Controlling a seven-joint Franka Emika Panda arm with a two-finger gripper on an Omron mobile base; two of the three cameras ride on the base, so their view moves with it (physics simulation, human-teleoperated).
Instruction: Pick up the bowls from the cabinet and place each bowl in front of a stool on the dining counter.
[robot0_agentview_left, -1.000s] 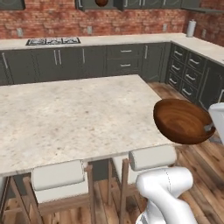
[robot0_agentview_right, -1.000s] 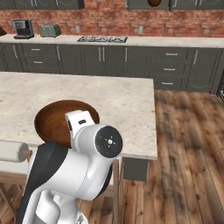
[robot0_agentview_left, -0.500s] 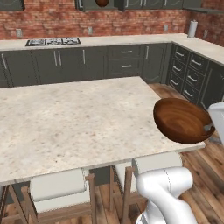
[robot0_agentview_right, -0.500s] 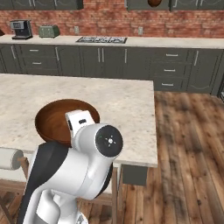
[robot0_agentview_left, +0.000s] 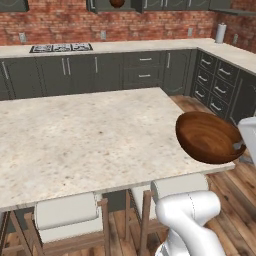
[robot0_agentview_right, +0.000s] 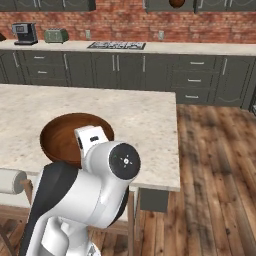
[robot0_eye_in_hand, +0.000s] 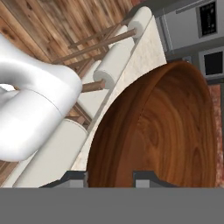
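A deep reddish-brown wooden bowl hangs tilted over the right end of the dining counter, above its front edge. My gripper is shut on the bowl's rim at its right side. In the hand view the bowl rises between the fingertips, and my gripper pinches its rim. From the right base view the same bowl shows behind my wrist, over the counter. A second bowl sits in the cabinet on the far wall, and is also seen as the bowl high up.
Two cushioned stools stand under the counter's near edge, directly below the bowl and to its left. Dark drawer units line the right wall. A gas hob lies on the far worktop. Wooden floor opens to the right.
The counter and stools have slid slightly lower in both base views, so the base has moved a little. The bowl stays in my grip at the same spot.
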